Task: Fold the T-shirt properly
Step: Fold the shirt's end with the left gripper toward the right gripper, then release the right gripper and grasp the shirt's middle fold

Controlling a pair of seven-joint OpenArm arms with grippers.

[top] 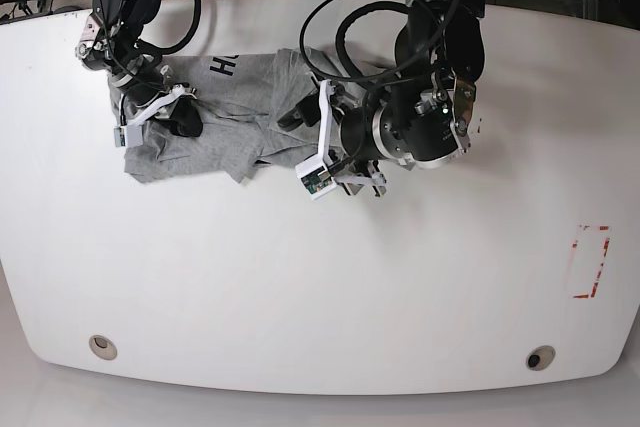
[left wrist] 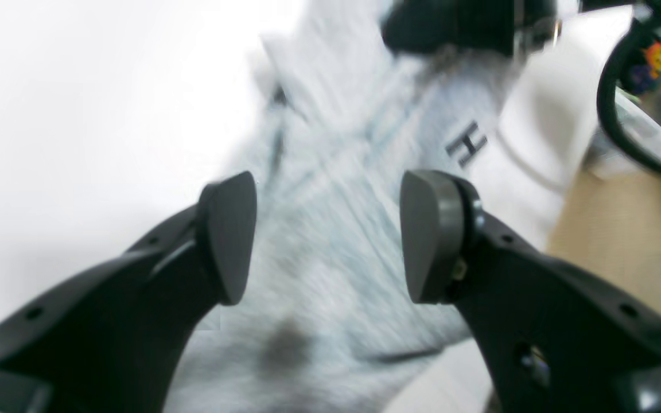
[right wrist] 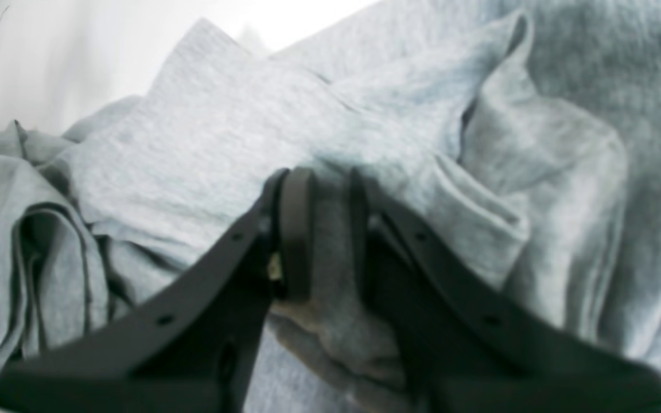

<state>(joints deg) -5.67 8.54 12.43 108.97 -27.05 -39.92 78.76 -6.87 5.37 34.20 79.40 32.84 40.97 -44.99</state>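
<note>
The heather-grey T-shirt (top: 230,122) lies crumpled on the far left part of the white table (top: 330,277); black lettering shows near its upper edge. My right gripper (right wrist: 330,229) is shut on a bunched fold of the T-shirt (right wrist: 221,132); in the base view this gripper (top: 185,125) is at the shirt's left end. My left gripper (left wrist: 327,235) is open, its pads wide apart above the blurred T-shirt (left wrist: 330,172), with a letter "H" (left wrist: 467,143) just beyond it. In the base view the left gripper (top: 297,115) is over the shirt's right part.
The left arm's bulky wrist (top: 415,127) and looping cables hang over the table centre. A red rectangle outline (top: 590,262) marks the table's right side. The table edge and wooden floor (left wrist: 623,241) show on the right of the left wrist view.
</note>
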